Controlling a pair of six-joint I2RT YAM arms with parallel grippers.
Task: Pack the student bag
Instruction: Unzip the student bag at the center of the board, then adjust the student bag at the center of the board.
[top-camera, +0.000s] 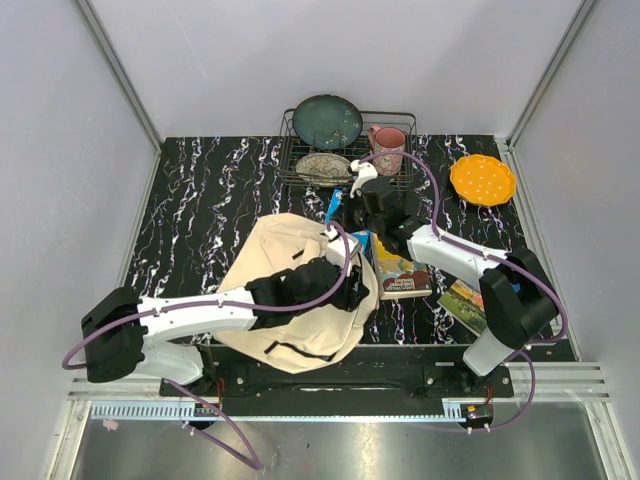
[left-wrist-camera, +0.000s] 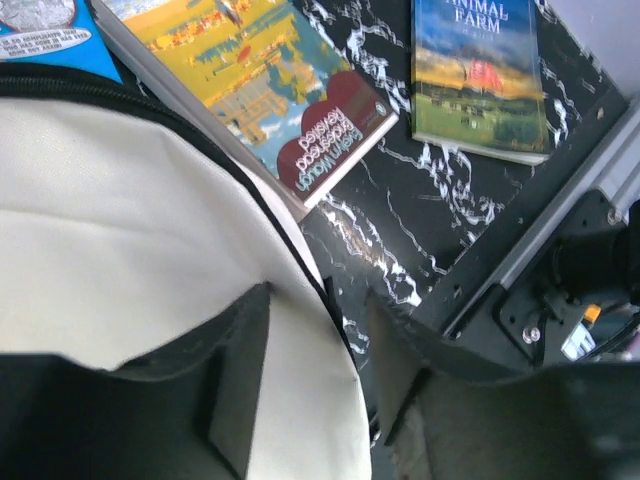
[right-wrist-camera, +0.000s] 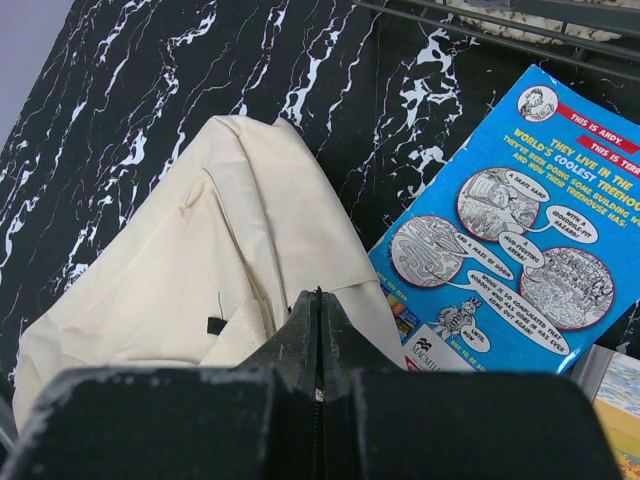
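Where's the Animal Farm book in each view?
Top external: Animal Farm book at lower right, partly under the right arm.
Left wrist: top right, title readable.
Right wrist: not in it.
Shared landmark: the cream bag shows in all three views.

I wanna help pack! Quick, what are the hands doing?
Left hand: open, around the bag's edge.
Right hand: closed; holding anything cannot be told.
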